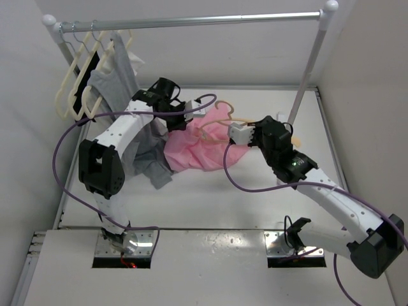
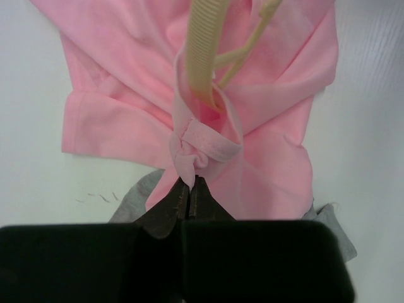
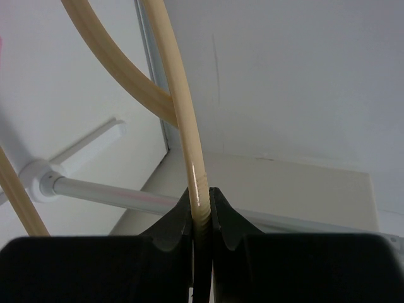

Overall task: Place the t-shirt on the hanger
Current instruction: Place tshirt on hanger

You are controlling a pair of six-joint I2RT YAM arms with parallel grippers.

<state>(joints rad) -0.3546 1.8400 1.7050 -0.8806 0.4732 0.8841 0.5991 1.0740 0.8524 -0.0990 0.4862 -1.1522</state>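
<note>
The pink t-shirt (image 1: 197, 152) lies bunched on the table's middle. My left gripper (image 1: 183, 116) is over its left half. In the left wrist view my left gripper (image 2: 189, 184) is shut on the twisted neckband of the t-shirt (image 2: 126, 126). One ribbed arm of the peach-beige hanger (image 2: 205, 50) goes down into the neck opening. My right gripper (image 1: 236, 133) holds the hanger (image 1: 217, 124) just right of the shirt. In the right wrist view my right gripper (image 3: 201, 196) is shut on a thin bar of the hanger (image 3: 180, 107), lifted off the table.
A clothes rack rod (image 1: 191, 21) spans the back, its right post (image 1: 306, 70) standing close behind my right gripper. Pale cream hangers (image 1: 80, 76) and a gray garment (image 1: 121, 83) hang at its left end. Gray cloth (image 1: 153, 167) lies beside the shirt. Purple cables trail from both arms.
</note>
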